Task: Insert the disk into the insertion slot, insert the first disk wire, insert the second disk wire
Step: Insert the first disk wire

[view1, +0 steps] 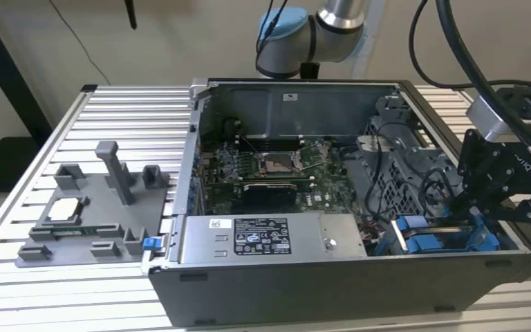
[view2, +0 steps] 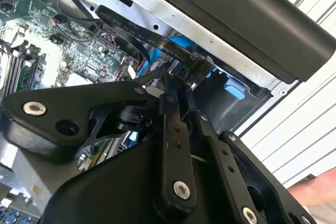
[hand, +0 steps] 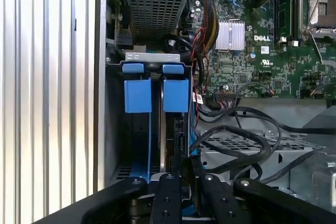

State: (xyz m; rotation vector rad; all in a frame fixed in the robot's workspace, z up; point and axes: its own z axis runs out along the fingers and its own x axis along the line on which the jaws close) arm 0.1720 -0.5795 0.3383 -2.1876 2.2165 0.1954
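Gripper [view2: 192,73] position: low over the drive corner of the open case [view1: 275,277], at the exterior view's right. In the second wrist view, my fingers [view2: 176,129] are drawn together on the black connector of a flat wire [view2: 136,27].

Disk [hand: 176,94]: seated edge-on in the slot [hand: 113,129], blue carrier front showing, directly in line with my gripper in the first wrist view.

A second blue caddy [hand: 137,95] stands just beside the disk. Loose black cables [hand: 236,135] lie between the bay and the motherboard [hand: 262,51].

Silver arm [view1: 339,17], blue joint cap [view1: 279,26], black screw-studded gripper [view2: 184,77].
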